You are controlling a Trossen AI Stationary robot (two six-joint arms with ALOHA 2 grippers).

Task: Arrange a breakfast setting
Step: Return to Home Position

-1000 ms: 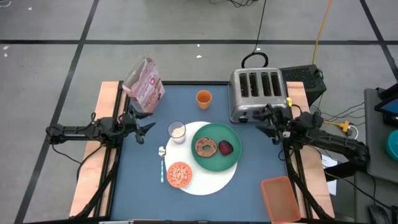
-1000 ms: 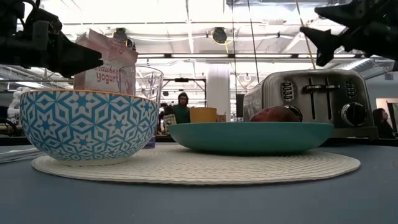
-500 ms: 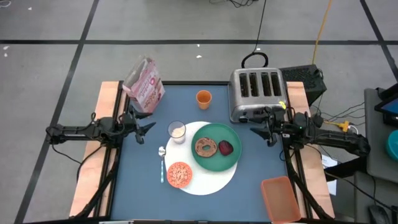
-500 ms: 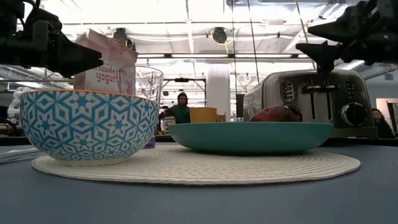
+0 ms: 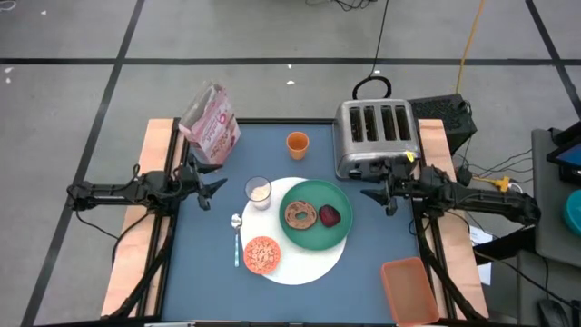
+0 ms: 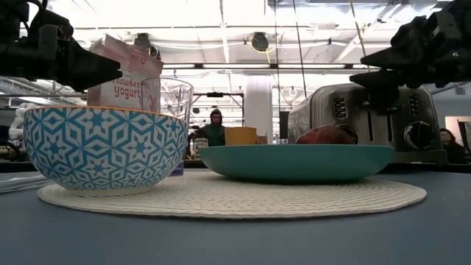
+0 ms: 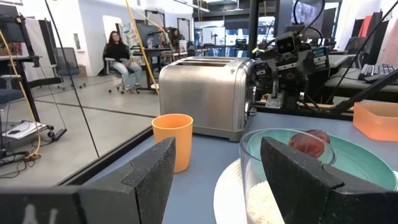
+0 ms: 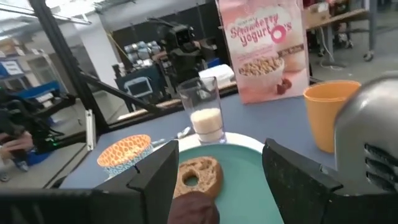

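A round white mat (image 5: 304, 263) lies mid-table. On it rest the green plate (image 5: 315, 232) with the bagel (image 5: 300, 215) and dark red food (image 5: 329, 215), the orange cereal bowl (image 5: 261, 255) and the milk glass (image 5: 259, 192). The silver spoon (image 5: 237, 238) lies at the mat's left edge. The orange cup (image 5: 297, 143) stands behind. My left gripper (image 5: 213, 188) is open above the table's left edge. My right gripper (image 5: 372, 193) is open to the right of the plate, in front of the toaster.
A silver four-slot toaster (image 5: 374, 136) stands at the far right. A pink cereal box (image 5: 211, 123) stands at the far left. An orange container (image 5: 410, 289) sits on the table's near right corner. People show in the room beyond.
My right gripper has come down a little in front of the toaster. Its fingers stay open. My left arm has kept still.
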